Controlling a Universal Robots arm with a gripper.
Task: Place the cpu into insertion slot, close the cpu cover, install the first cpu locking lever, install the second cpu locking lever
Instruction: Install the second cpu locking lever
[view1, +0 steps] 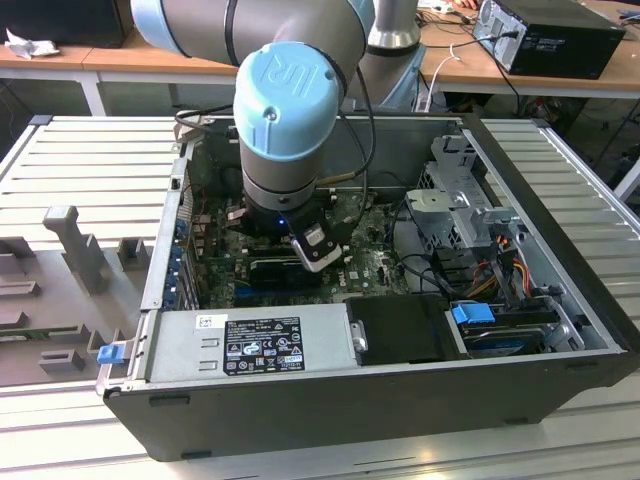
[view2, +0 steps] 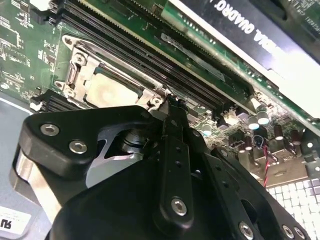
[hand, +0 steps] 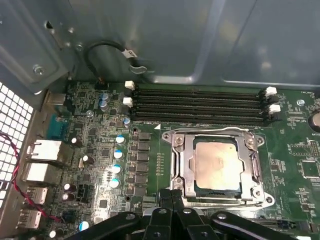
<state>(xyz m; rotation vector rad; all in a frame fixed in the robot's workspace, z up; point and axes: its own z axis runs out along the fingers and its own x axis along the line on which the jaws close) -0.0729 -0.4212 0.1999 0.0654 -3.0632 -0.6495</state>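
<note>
A large grey robot arm with pale blue joint caps (view1: 285, 95) reaches down into an open desktop computer case (view1: 330, 400) that lies on its side on a slatted metal table (view1: 90, 160). Desks stand behind.

The black gripper (hand: 172, 197) hangs low over the green motherboard (hand: 145, 165). Its fingers (view2: 172, 130) are pressed together at the tips with nothing between them, and the tips sit right at the near edge of the insertion slot (hand: 217, 167); whether they touch its rim cannot be told.

Just beyond the fingertips, the cpu (hand: 219, 161) lies flat in the slot, pale face up. The cpu cover (hand: 182, 157) is folded down around it as a silvery frame.

Past the socket from the gripper run four long black memory slots (hand: 200, 106). To one side of the gripper stand small capacitors (hand: 117, 155) and metal rear ports (hand: 42, 155). In the second wrist view a long black card (view2: 260, 40) lies beyond the memory slots.
</note>
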